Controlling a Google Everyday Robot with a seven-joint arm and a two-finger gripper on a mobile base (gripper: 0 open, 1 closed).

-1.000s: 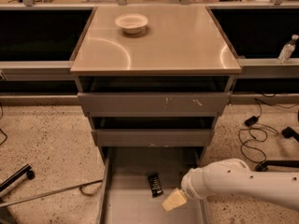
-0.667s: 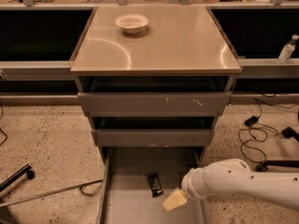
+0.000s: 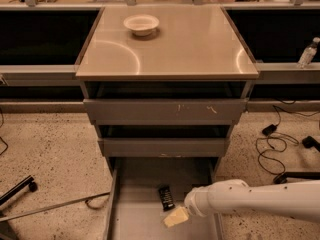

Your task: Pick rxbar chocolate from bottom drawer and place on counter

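Claw (image 3: 176,217) low in bottom drawer (image 3: 131,223), rxbar chocolate (image 3: 166,197) not gripped.
Bar lies flat just far-left of my claw; can't tell if claw's open/closed. Risk: I shove bar instead of gripping, or clip upper drawers (image 3: 165,111) lifting to worktop (image 3: 195,44).

rxbar chocolate (image 3: 166,197) beside gripper (image 3: 176,217), bottom drawer (image 3: 142,180)

Beige desk (image 3: 200,49) carries a white bowl (image 3: 141,24) near its back-left corner; open bottom drawer (image 3: 135,219) floor carries the black bar (image 3: 166,197), with the pincer (image 3: 176,217) just beside its near end.
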